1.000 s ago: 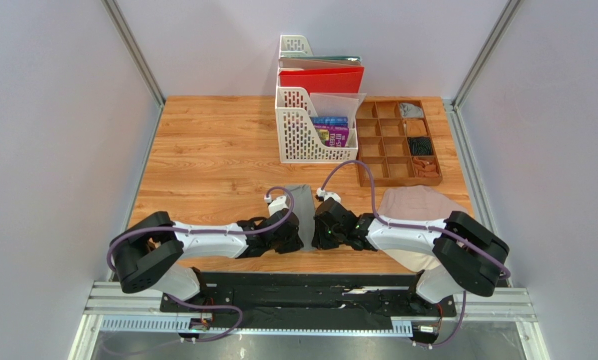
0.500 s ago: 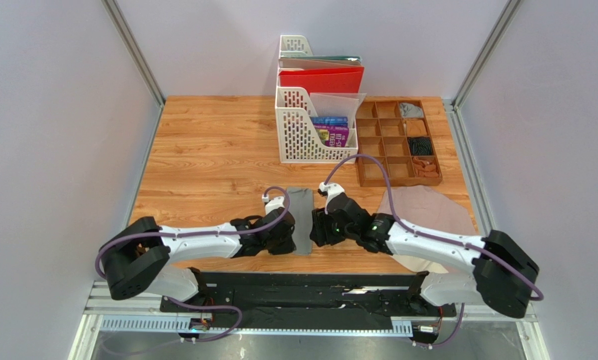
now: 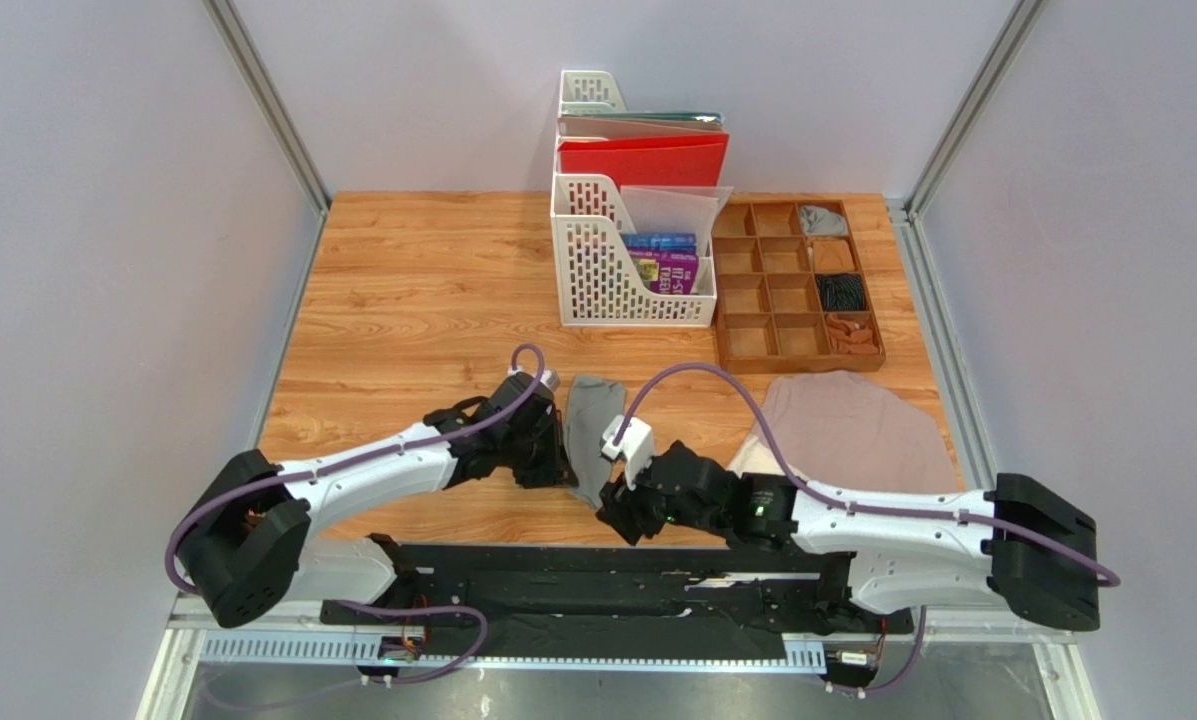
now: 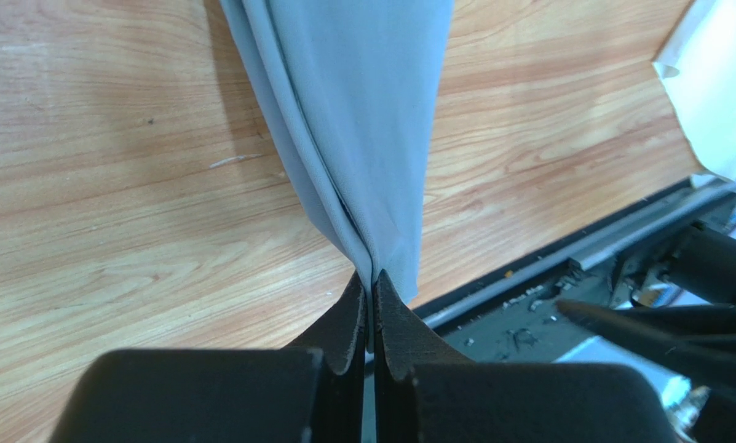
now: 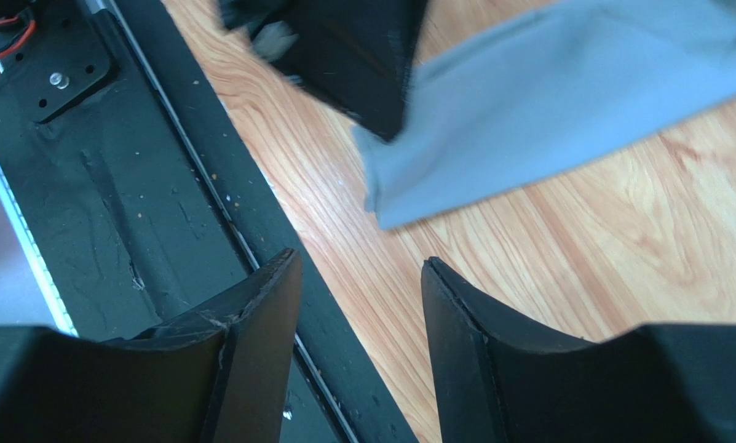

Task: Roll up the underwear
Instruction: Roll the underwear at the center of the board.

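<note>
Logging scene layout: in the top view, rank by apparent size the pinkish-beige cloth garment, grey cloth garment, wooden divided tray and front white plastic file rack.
1. Pinkish-beige cloth garment, partly under the right arm.
2. Wooden divided tray and front white plastic file rack: too alike to rank.
3. Grey cloth garment, gathered narrow.

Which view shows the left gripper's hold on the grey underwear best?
Left wrist: the left gripper pinches the grey underwear dead centre, close up. Top shows the pinch small and far off. Right wrist shows a long stretch of the cloth, with the left gripper's dark fingers over it.
</note>
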`<state>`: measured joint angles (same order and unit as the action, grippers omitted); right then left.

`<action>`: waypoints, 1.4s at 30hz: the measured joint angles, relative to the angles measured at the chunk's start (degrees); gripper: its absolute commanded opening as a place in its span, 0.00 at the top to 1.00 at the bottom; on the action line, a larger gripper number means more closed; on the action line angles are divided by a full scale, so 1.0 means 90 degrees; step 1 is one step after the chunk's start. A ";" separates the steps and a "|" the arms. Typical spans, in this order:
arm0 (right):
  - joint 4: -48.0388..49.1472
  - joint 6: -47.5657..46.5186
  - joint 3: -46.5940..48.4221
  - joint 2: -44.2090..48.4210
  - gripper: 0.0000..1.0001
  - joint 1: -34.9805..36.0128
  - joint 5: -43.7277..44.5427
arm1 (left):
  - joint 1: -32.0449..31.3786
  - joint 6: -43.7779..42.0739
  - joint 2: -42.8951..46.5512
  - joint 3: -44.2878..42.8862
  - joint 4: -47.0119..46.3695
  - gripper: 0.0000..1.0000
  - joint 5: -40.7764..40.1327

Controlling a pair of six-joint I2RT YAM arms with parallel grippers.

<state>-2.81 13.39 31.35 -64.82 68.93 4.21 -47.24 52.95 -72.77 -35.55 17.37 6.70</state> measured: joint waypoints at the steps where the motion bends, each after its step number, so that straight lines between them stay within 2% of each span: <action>1: 0.0168 -0.0095 -0.0041 -0.0027 0.46 0.0197 0.0163 | 0.0102 -0.0061 -0.0005 -0.0036 0.0027 1.00 0.0153; 8: 0.1316 -0.0588 -0.0080 -0.0920 0.46 0.1188 0.1603 | 0.0563 -0.0255 -0.0024 -0.0100 0.0223 1.00 0.0835; 15: 0.1634 -0.0906 0.0036 -0.1831 0.46 0.1644 0.2841 | 0.0828 -0.0432 -0.0134 -0.0299 0.0486 1.00 0.1256; 20: 0.1829 -0.1025 0.0287 -0.2210 0.47 0.1877 0.3478 | 0.0920 -0.0464 -0.0148 -0.0325 0.0554 1.00 0.1416; 31: 0.2038 -0.1132 0.0614 -0.2941 0.50 0.2006 0.4163 | 0.1088 -0.0350 -0.0087 -0.0267 0.0466 1.00 0.1702; 38: 0.2008 -0.1107 0.0869 -0.3400 0.70 0.2006 0.4578 | 0.1180 -0.0299 0.0068 -0.0172 0.0413 1.00 0.1809; 41: 0.1991 -0.1105 0.0891 -0.3446 0.84 0.2006 0.4687 | 0.1231 -0.0282 0.0134 -0.0131 0.0391 1.00 0.1851; 42: 0.1996 -0.1103 0.0891 -0.3446 0.92 0.2006 0.4714 | 0.1243 -0.0272 0.0146 -0.0112 0.0381 1.00 0.1872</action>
<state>15.16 3.46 39.38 -95.83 86.98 46.63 -36.05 50.50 -71.46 -36.56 20.80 23.55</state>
